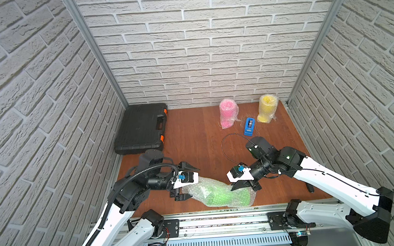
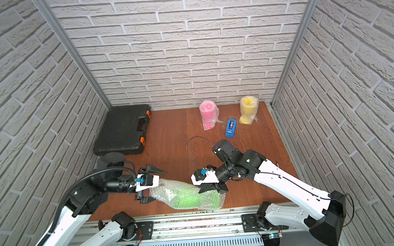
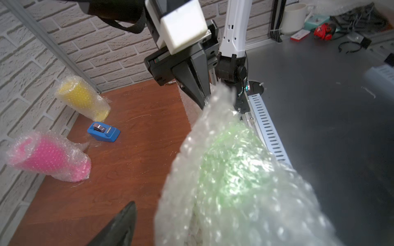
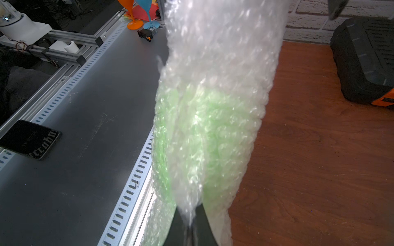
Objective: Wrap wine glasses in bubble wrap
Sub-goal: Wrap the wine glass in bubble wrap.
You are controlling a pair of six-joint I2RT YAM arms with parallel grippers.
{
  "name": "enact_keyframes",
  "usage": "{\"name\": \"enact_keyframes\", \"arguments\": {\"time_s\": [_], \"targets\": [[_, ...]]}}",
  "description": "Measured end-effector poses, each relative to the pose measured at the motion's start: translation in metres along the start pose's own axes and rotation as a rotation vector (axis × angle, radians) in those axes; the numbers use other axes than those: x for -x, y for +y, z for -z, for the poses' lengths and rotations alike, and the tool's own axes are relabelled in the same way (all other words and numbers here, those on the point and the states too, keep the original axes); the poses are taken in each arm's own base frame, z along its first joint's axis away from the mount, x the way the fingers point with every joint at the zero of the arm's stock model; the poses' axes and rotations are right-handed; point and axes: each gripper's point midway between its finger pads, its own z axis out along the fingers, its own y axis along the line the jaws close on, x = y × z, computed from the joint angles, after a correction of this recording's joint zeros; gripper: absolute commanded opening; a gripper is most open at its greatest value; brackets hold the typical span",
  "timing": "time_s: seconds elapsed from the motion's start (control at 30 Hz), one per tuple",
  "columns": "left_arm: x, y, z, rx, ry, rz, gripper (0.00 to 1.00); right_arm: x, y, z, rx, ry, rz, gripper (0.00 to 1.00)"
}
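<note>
Held up above the tabletop (image 1: 192, 140), well nearer the robot than the tape dispenser (image 1: 250, 126): green wine glass (image 1: 217, 195), swathed in bubble wrap (image 1: 241, 198). Pinched shut on that wrap: right claw (image 1: 234, 188). Spread open at the bundle's other end: left claw (image 1: 194, 183). Upright beyond the dispenser, flanking it: pink wine glass (image 1: 227, 112), yellow wine glass (image 1: 266, 109).
</note>
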Motion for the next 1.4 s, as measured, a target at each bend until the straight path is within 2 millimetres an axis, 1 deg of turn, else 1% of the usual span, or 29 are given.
{"name": "enact_keyframes", "arguments": {"time_s": [0.07, 0.17, 0.27, 0.3, 0.43, 0.57, 0.73, 0.8, 0.87, 0.93, 1.07, 1.23, 1.27, 1.4], "targets": [[-0.003, 0.002, -0.003, -0.009, 0.009, 0.005, 0.28, -0.001, -0.004, -0.001, -0.014, -0.001, 0.0, 0.03], [-0.006, 0.004, -0.004, -0.012, 0.025, 0.013, 0.13, -0.006, -0.013, -0.008, -0.047, -0.007, -0.006, 0.03], [-0.005, 0.007, -0.003, -0.013, 0.043, 0.025, 0.02, -0.013, -0.025, -0.02, -0.076, -0.032, -0.02, 0.03], [-0.005, 0.009, -0.003, -0.013, 0.052, 0.028, 0.0, -0.016, -0.029, -0.024, -0.085, -0.042, -0.026, 0.03], [-0.009, 0.018, -0.006, -0.025, 0.102, 0.063, 0.0, -0.025, -0.051, -0.05, -0.116, -0.085, -0.039, 0.03], [-0.021, 0.026, -0.014, -0.054, 0.177, 0.126, 0.0, -0.036, -0.07, -0.075, -0.145, -0.13, -0.037, 0.03], [-0.039, 0.038, -0.024, -0.085, 0.291, 0.19, 0.0, -0.051, -0.09, -0.094, -0.215, -0.199, -0.033, 0.03], [-0.049, 0.041, -0.031, -0.107, 0.346, 0.213, 0.0, -0.062, -0.096, -0.099, -0.244, -0.224, -0.049, 0.03], [-0.059, 0.044, -0.04, -0.132, 0.39, 0.239, 0.0, -0.074, -0.101, -0.102, -0.268, -0.245, -0.075, 0.03], [-0.068, 0.047, -0.049, -0.155, 0.418, 0.267, 0.0, -0.08, -0.105, -0.101, -0.292, -0.267, -0.09, 0.03], [-0.083, 0.049, -0.066, -0.207, 0.469, 0.32, 0.0, -0.086, -0.109, -0.098, -0.325, -0.305, -0.106, 0.03], [-0.103, 0.046, -0.094, -0.277, 0.53, 0.376, 0.0, -0.094, -0.111, -0.096, -0.346, -0.342, -0.138, 0.03], [-0.107, 0.045, -0.1, -0.291, 0.538, 0.385, 0.0, -0.096, -0.111, -0.096, -0.35, -0.345, -0.144, 0.03], [-0.11, 0.043, -0.122, -0.323, 0.548, 0.393, 0.0, -0.105, -0.11, -0.094, -0.363, -0.348, -0.18, 0.03]]}}
